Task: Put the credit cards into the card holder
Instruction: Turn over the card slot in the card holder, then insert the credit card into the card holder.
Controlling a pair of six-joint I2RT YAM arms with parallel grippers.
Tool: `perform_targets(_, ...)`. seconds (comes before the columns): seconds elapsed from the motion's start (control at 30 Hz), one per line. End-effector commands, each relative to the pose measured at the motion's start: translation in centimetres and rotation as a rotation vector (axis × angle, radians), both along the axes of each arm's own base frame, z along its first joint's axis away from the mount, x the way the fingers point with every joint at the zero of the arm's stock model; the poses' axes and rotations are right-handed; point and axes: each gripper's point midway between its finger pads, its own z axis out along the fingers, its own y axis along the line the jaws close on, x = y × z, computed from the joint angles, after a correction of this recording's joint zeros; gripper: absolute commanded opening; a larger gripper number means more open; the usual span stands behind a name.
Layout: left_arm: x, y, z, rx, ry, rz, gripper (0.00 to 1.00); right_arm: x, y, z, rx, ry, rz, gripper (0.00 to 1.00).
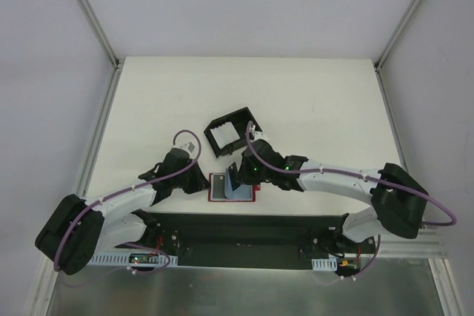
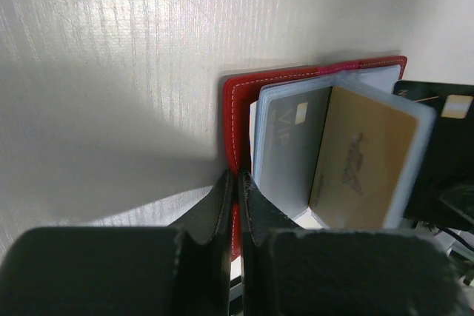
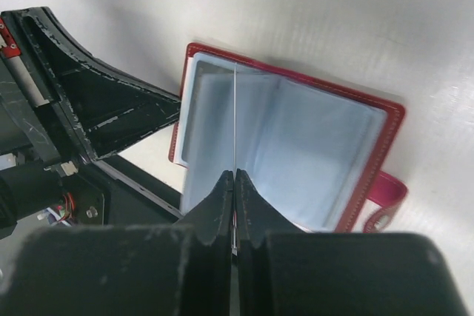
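Right gripper (image 3: pixel 235 177) is clenched on a thin flat credit card (image 3: pixel 235 112) standing edge-on over the open red folding card holder (image 3: pixel 389 146); left gripper (image 2: pixel 235 179) clamps its red cover's edge.

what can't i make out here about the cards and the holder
- Right wrist view: the thin pale sheet in the right gripper is edge-on; card or sleeve, cannot tell.
- Left wrist view: the black card is cut off by the frame's right edge; the left gripper hides the near corner of the card holder.
- Top view: the holder's contents are too small to read.
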Motion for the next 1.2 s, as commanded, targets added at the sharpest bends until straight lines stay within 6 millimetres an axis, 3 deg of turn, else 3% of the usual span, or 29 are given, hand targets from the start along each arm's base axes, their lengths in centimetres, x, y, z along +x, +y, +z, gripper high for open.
perform_targets(0.0, -0.3, 0.5, -0.6, 0.025, 0.023, 0.001, 0.0, -0.4, 3.1, 1.1, 0.053, 0.018, 0.085, 0.0)
perform_targets(0.07, -0.3, 0.5, -0.6, 0.024, 0.022, -0.001, 0.0, -1.1, 4.4, 1.1, 0.086, 0.039, 0.134, 0.0)
perform_targets(0.13, -0.4, 0.5, -0.6, 0.022, 0.024, 0.0, 0.0, -0.9, 4.5, 1.2, 0.085, 0.036, 0.126, 0.0)
perform_targets(0.3, -0.6, 0.8, -0.7, 0.022, 0.021, 0.012, 0.0, 0.2, 1.9, 0.9, 0.061, -0.012, 0.033, 0.0)
perform_targets(0.47, -1.0, 1.0, -1.2, 0.027, 0.04, 0.018, 0.0, 0.6, 0.4, 0.1, 0.13, -0.025, -0.042, 0.0)
perform_targets(0.97, -1.6, 1.2, -2.3, 0.02, 0.08, 0.054, 0.0, 1.0, 1.2, -3.2, 0.306, 0.058, -0.123, 0.01)
perform_targets(1.17, -1.5, 1.2, -2.3, 0.021, 0.079, 0.055, 0.0, -0.2, 1.7, -4.1, 0.343, 0.145, -0.118, 0.0)
